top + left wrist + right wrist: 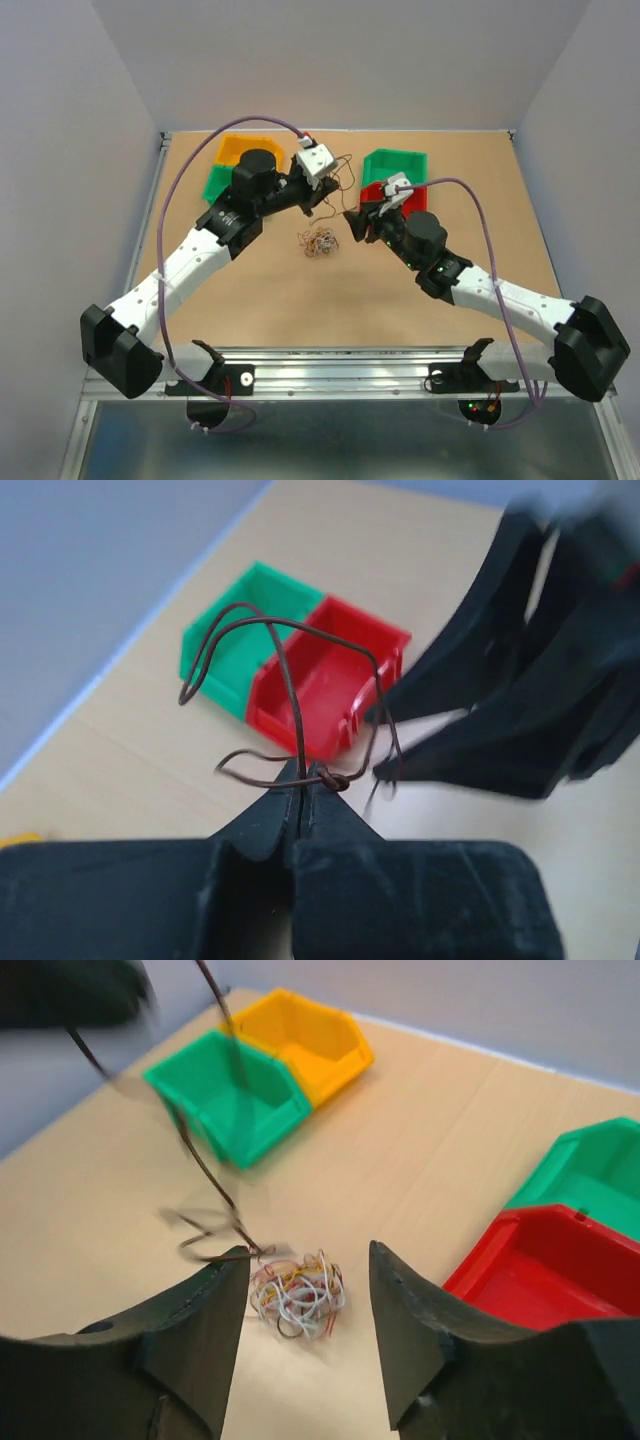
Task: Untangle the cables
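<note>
The cables are a small wad [318, 241] of thin reddish, pale and yellow wires lying on the table's middle. One long brown wire [290, 680] rises from my left gripper [303, 775], which is shut on it beside a small knot; its loops stand in the air. In the top view the left gripper [316, 204] hovers behind the wad. My right gripper [307, 1255] is open, its jaws apart above the wad [298, 1295], holding nothing. The brown wire [205, 1160] hangs blurred at its left finger. The right gripper [352, 221] sits just right of the wad.
A yellow bin [232, 148] and a green bin [217, 184] stand at the back left. A green bin [395, 160] and a red bin [415, 197] stand at the back right, behind the right arm. Grey walls enclose the table.
</note>
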{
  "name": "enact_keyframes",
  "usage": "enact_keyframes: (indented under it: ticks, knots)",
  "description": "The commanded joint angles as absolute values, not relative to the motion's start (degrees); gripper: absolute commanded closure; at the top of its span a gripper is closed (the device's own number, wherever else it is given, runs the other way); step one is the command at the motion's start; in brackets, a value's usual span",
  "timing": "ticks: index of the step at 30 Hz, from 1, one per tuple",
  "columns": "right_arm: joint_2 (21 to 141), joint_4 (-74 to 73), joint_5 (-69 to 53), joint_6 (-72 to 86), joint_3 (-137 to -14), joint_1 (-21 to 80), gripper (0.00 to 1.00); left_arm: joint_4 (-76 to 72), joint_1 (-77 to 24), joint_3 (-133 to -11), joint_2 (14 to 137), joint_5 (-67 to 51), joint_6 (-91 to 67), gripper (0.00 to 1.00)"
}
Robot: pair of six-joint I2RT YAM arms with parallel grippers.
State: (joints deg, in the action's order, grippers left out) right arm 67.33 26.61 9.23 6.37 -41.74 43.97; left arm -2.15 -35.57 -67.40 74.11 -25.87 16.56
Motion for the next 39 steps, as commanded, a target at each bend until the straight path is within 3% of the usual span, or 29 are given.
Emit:
enact_keyframes:
  ticks: [1, 2, 5, 8, 18, 25, 39]
  knots:
    - [70.9, 32.0, 1.4, 3.9, -42.9, 44.1, 0.36, 4.2, -35.7, -75.2, 72.1, -24.2, 12.0, 1.00]
    - [71.2, 32.3, 0.4, 3.5, -42.6, 44.2, 0.31, 5.8, -35.8, -76.5, 72.2, -23.4, 11.9, 1.00]
    - [71.2, 33.2, -5.5, 2.1, -41.5, 44.0, 0.29, 7.4, -35.8, -80.4, 72.6, -20.3, 12.1, 1.00]
    - [72.9, 33.9, -12.5, 0.5, -41.4, 44.0, 0.19, 9.2, -35.8, -86.4, 73.4, -17.7, 12.9, 1.00]
    - [80.2, 39.0, -10.7, -1.4, -43.1, 43.9, 0.19, 11.1, -33.8, -94.8, 76.0, -7.3, 14.4, 1.00]
    - [79.0, 43.2, -6.6, 1.6, -40.7, 41.9, 0.19, 8.3, -21.5, -93.5, 80.7, -15.5, 13.0, 1.00]
    - [80.2, 43.6, -0.4, 7.5, -40.4, 37.2, 0.20, 5.6, -4.1, -84.0, 87.5, -19.2, 18.0, 1.00]
